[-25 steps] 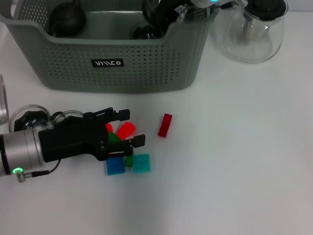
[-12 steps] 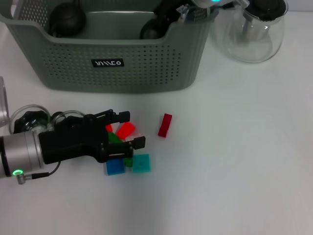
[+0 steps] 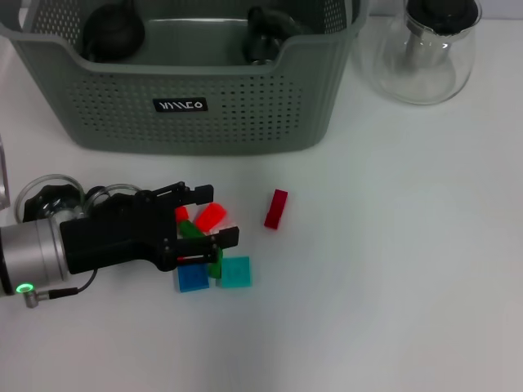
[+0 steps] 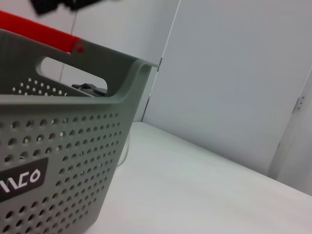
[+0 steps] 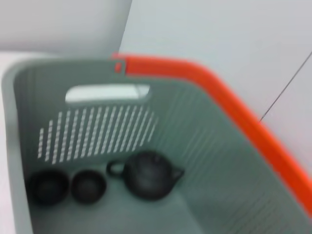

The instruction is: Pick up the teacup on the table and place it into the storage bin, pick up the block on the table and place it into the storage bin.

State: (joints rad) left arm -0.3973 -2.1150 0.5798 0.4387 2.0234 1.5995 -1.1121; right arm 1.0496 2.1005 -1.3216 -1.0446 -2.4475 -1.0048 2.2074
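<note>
The grey-green storage bin stands at the far side of the table. Inside it are a dark teapot and a dark teacup. The right wrist view looks down into the storage bin at a dark teapot and two dark teacups. My left gripper lies low over a cluster of blocks, open, with a bright red block between its fingers. A dark red block lies alone to the right. My right gripper is out of view.
Blue, teal and green blocks lie by the left gripper. A clear glass teapot with a black lid stands right of the bin. Clear glassware sits behind my left arm. The left wrist view shows the bin wall.
My right arm has pulled away from above the bin and left the head view, and a dark teacup now rests in the bin. The left gripper has barely shifted.
</note>
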